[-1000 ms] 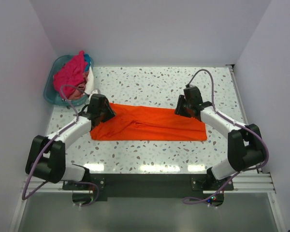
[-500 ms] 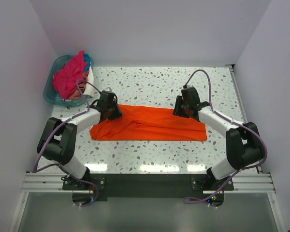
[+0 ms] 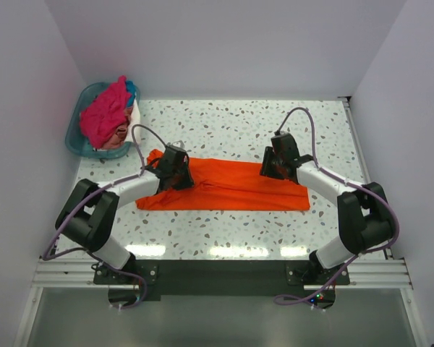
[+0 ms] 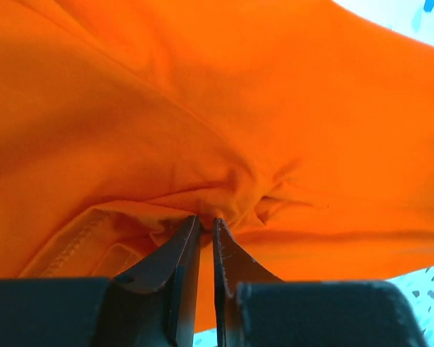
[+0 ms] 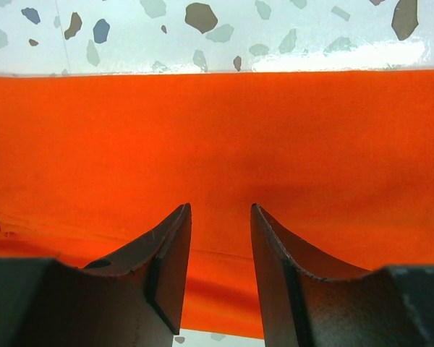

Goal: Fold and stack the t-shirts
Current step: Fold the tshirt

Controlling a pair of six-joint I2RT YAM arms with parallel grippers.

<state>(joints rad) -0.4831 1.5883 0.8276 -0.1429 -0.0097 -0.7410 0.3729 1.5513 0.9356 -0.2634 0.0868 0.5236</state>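
Orange shirt (image 3: 239, 189) on the table (image 3: 224, 123): left gripper (image 4: 205, 219) moves, nearly shut, over one end, right gripper (image 5: 218, 208) hovers, jaws apart, over the other.

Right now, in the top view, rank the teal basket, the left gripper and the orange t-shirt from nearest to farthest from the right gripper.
1. orange t-shirt, mid-table, lying right beneath the right gripper.
2. left gripper, to the left, over the shirt's other end.
3. teal basket, far-left corner of the table.
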